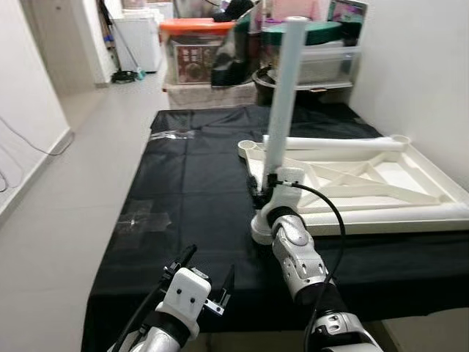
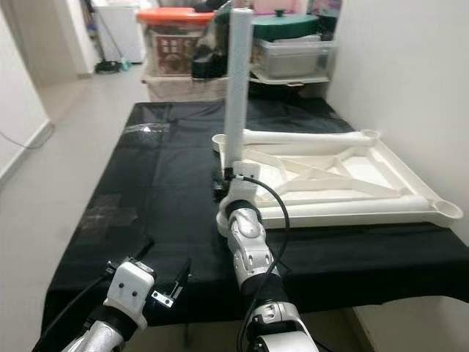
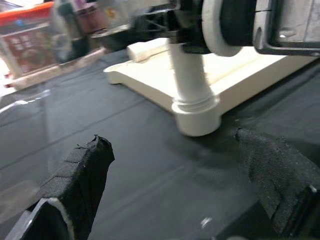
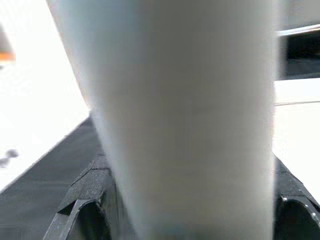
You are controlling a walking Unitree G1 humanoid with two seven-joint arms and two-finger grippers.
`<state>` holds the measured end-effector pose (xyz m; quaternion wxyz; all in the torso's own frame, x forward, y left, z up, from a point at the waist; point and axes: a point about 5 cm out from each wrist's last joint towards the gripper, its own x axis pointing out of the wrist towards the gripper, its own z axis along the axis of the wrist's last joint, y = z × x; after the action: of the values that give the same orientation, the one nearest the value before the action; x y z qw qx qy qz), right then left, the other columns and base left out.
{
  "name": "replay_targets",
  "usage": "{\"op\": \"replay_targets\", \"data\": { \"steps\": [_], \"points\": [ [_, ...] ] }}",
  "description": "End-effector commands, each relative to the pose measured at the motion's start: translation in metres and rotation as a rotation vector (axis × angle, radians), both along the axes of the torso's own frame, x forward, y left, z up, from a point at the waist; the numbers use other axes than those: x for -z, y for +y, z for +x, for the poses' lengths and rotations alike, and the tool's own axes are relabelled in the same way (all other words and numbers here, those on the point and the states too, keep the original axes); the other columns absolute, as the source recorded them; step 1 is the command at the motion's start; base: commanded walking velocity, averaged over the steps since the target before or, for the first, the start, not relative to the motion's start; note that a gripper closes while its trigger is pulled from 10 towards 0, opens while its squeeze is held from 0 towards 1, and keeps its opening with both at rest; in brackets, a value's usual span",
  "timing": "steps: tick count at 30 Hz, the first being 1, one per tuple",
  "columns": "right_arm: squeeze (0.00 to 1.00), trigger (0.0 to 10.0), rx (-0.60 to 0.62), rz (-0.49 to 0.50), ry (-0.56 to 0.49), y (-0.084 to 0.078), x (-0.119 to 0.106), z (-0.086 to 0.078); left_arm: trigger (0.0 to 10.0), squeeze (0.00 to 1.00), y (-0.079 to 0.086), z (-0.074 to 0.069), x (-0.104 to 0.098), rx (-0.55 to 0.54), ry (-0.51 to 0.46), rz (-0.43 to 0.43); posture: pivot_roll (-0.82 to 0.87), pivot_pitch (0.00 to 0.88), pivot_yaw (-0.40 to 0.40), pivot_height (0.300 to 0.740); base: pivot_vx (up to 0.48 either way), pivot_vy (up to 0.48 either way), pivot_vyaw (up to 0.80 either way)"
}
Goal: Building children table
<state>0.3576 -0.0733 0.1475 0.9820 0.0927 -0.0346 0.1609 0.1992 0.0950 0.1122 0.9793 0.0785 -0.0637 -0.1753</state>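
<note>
The white children's table (image 1: 418, 192) lies upside down on a black cloth (image 1: 190, 183). One white leg (image 1: 286, 88) stands upright in the near left corner socket (image 3: 196, 116). My right gripper (image 1: 265, 187) is shut on this leg low down; in the right wrist view the leg (image 4: 185, 115) sits between the black fingers (image 4: 87, 187). A second white leg (image 1: 337, 144) lies across the table's far side. My left gripper (image 1: 209, 270) hovers open over the cloth's near edge, to the left of the socket, holding nothing.
Plastic storage boxes (image 1: 198, 51) and a green-lidded bin (image 1: 315, 44) crowd the far end. A white wall (image 1: 418, 66) runs close along the right. Grey floor (image 1: 66, 205) stretches to the left. Clear tape patches (image 1: 143, 218) lie on the cloth.
</note>
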Motion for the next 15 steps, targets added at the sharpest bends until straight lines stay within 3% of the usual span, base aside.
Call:
{"op": "replay_targets", "data": {
  "steps": [1,4,5,7,10,14,15],
  "points": [
    [0.0,10.0,-0.174,0.025,-0.036,0.02,-0.01,-0.001,10.0,0.0,0.001,0.0,0.006,-0.002,0.028,0.008,-0.01,0.0,0.006,0.74,0.0,0.0,0.0],
    [0.0,10.0,-0.446,-0.01,-0.053,0.021,-0.016,-0.003,10.0,0.0,0.001,0.0,0.006,0.0,0.027,0.008,-0.01,0.0,0.006,0.74,0.0,0.0,0.0],
    [0.0,10.0,-0.446,-0.01,-0.053,0.021,-0.016,-0.003,10.0,0.0,0.001,0.0,0.006,0.0,0.027,0.008,-0.01,0.0,0.006,0.74,0.0,0.0,0.0],
    [0.0,10.0,-0.633,-0.088,-0.022,0.014,-0.016,-0.002,10.0,0.0,0.0,0.0,0.006,0.0,0.029,0.008,-0.01,0.0,0.004,0.74,0.0,0.0,0.0],
    [0.0,10.0,-0.742,-0.127,0.021,0.005,-0.019,0.003,10.0,0.0,0.0,0.0,0.006,-0.002,0.031,0.008,-0.01,0.0,0.002,0.74,0.0,0.0,0.0],
    [0.0,10.0,-0.837,-0.119,0.051,0.005,-0.021,0.003,10.0,0.0,0.0,-0.002,0.006,-0.003,0.03,0.008,0.0,0.0,0.0,0.74,0.0,0.0,0.0],
    [0.0,10.0,-0.909,-0.146,0.069,0.006,-0.02,0.002,10.0,0.0,0.0,-0.003,0.006,-0.004,0.031,0.01,0.01,0.0,-0.007,0.74,0.0,0.0,0.0]
  ]
}}
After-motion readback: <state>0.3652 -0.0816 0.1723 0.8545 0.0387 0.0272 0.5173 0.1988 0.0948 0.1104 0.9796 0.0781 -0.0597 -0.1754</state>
